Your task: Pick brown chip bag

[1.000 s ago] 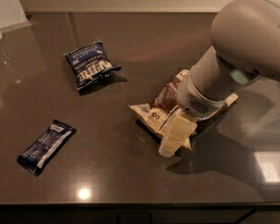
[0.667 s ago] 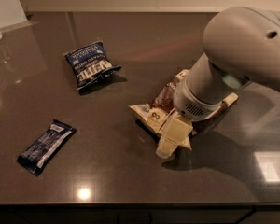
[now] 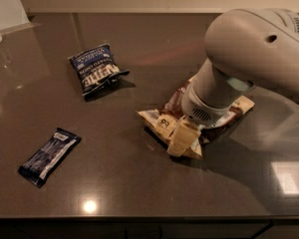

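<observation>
The gripper (image 3: pixel 182 142) presses down on the brown bag (image 3: pixel 162 122), which lies on the table (image 3: pixel 139 183) at 3 o'clock from centre, half hidden under the arm (image 3: pixel 249 49). Whether the gripper is clamped or spread, I cannot tell. The blue bag (image 3: pixel 95 72) lies at 10 o'clock from the brown bag, the bar (image 3: pixel 49 156) at 8 o'clock.

Counter (image 3: pixel 139 183) bears packets (image 3: pixel 95 72) (image 3: pixel 49 156), brown chip bag (image 3: pixel 172 106) under hand (image 3: pixel 182 142).

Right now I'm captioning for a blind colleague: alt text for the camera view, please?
The robot's gripper is down at the brown chip bag, the arm hiding much of it, on a dark countertop. A dark blue chip bag lies back left, a dark blue bar wrapper front left.
</observation>
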You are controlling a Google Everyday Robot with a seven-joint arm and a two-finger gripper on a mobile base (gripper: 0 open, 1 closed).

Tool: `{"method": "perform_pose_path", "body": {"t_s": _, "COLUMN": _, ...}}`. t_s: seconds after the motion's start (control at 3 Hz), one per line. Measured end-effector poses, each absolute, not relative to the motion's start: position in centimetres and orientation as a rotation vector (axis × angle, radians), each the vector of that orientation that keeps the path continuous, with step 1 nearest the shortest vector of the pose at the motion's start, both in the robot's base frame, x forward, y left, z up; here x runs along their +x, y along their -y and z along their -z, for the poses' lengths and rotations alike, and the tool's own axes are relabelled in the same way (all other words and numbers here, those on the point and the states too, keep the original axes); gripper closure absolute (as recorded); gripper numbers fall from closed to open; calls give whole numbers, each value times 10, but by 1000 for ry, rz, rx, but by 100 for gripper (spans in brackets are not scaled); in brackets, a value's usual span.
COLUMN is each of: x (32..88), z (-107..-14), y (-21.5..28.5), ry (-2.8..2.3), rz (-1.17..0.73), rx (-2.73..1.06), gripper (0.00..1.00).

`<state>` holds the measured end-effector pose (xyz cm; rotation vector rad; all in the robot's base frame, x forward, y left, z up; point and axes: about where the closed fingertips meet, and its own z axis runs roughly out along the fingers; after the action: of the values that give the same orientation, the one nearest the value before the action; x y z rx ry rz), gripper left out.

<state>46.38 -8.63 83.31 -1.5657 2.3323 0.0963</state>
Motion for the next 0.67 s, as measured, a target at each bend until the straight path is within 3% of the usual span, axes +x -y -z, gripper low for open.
{"method": "perform_pose_path", "body": {"t_s": 0.67, "x": 470, "z": -860, "y": 88, "ry": -2325, "rz": -110, "rx": -1538, "gripper": 87}}
